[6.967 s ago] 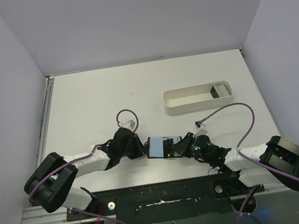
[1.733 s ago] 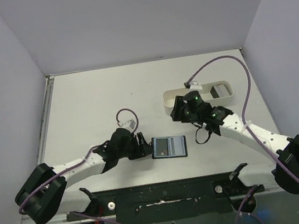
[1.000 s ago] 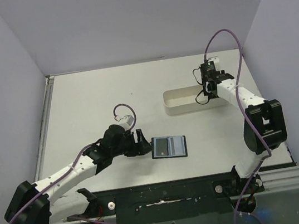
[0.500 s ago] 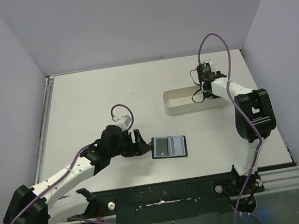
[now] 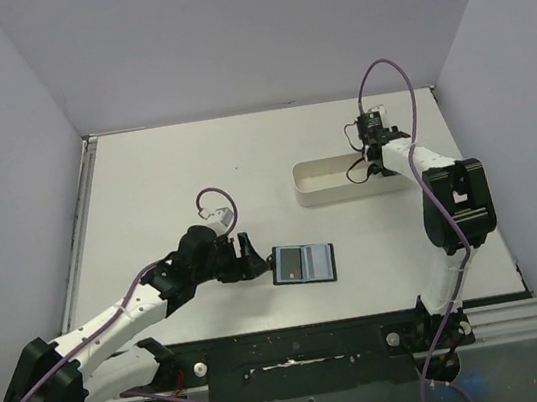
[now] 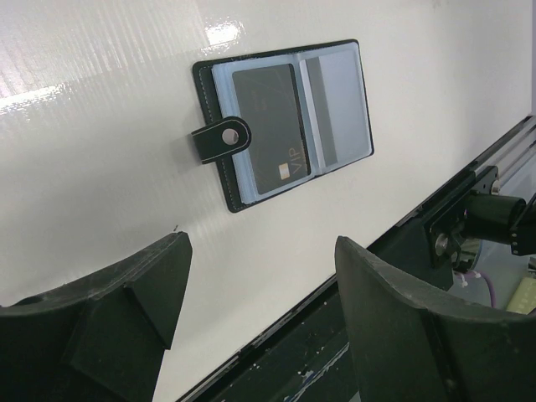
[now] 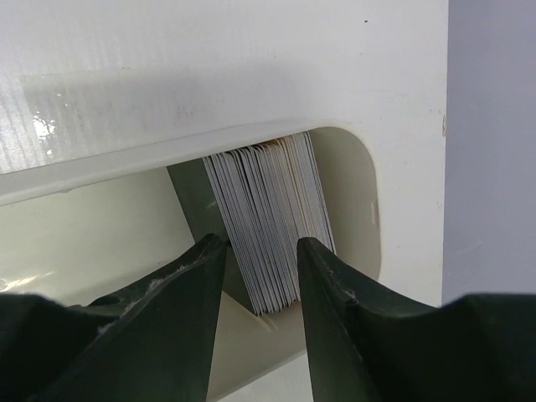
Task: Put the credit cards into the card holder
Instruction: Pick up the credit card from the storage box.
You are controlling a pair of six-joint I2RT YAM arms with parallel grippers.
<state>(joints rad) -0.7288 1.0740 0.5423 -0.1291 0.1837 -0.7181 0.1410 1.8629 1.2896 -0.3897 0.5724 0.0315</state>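
The card holder (image 5: 303, 263) lies open and flat on the table, snap tab (image 6: 222, 140) to its left. A dark card (image 6: 266, 126) sits in its left pocket. My left gripper (image 5: 246, 258) hangs open just left of it, holding nothing, and in the left wrist view the left gripper (image 6: 264, 280) looks along the table at the card holder (image 6: 335, 109). The credit cards (image 7: 268, 213) stand on edge as a stack in the right end of the white tray (image 7: 100, 167). My right gripper (image 7: 260, 255) straddles that stack, jaws apart, a gap showing beside the left finger (image 7: 167, 293).
The long white oval tray (image 5: 328, 192) lies at the back right. A dark slab (image 7: 197, 201) leans against the left of the card stack. The black front rail (image 6: 469, 209) runs close in front of the holder. The right wall (image 7: 494, 142) stands near the tray.
The right gripper has moved over the tray's right end and its jaws have narrowed around the card stack. The left arm has hardly moved, and the card holder lies as before.
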